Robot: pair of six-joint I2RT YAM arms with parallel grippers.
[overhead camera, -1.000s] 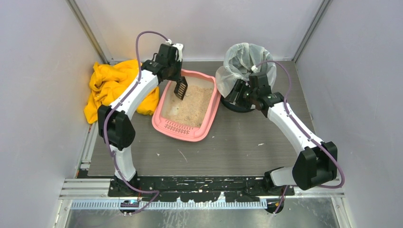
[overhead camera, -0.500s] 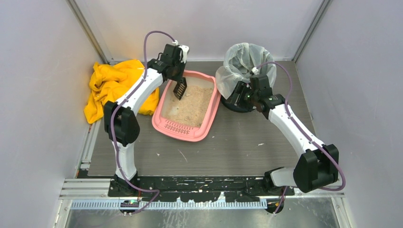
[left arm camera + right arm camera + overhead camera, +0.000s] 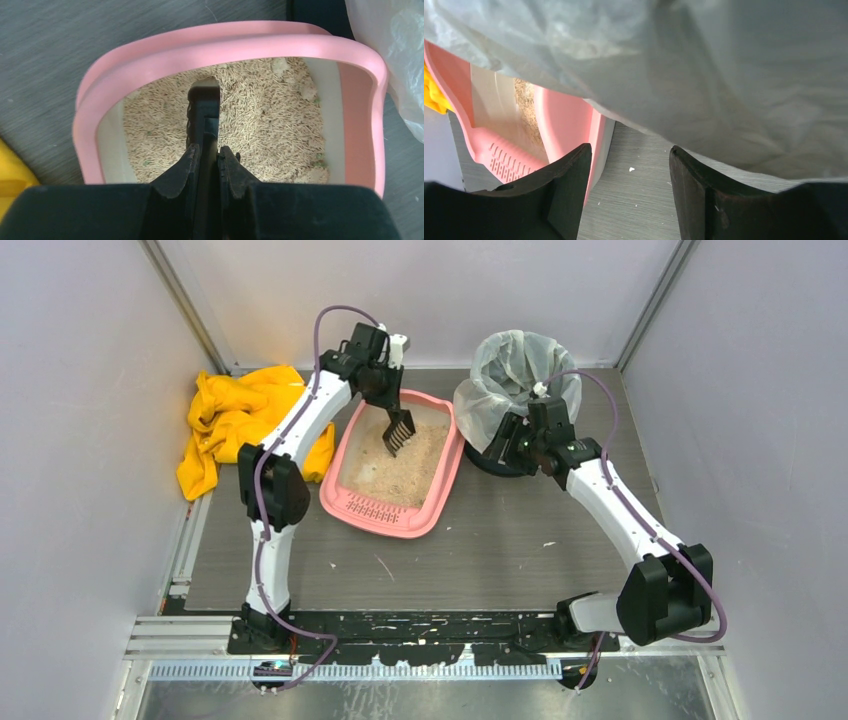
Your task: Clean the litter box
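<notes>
The litter box (image 3: 386, 516) is a shallow pink tray holding beige litter (image 3: 265, 130), left of the table's middle. My left gripper (image 3: 386, 395) hangs over its far end, shut on the handle of a black slotted scoop (image 3: 398, 431). In the left wrist view the scoop (image 3: 204, 107) points down into the litter between the fingers of the left gripper (image 3: 207, 150), inside the pink rim (image 3: 225, 42). My right gripper (image 3: 503, 438) stands open and empty beside the bin, just right of the box. In the right wrist view the right gripper (image 3: 630, 155) is well above bare table.
A round bin with a clear plastic liner (image 3: 517, 368) stands at the back right, and the liner (image 3: 724, 75) fills the top of the right wrist view. A crumpled yellow cloth (image 3: 235, 420) lies at the back left. White crumbs (image 3: 545, 544) dot the grey table.
My left arm has swung right, carrying the scoop from the box's left wall towards its middle, with the head turned. The right arm has barely moved.
</notes>
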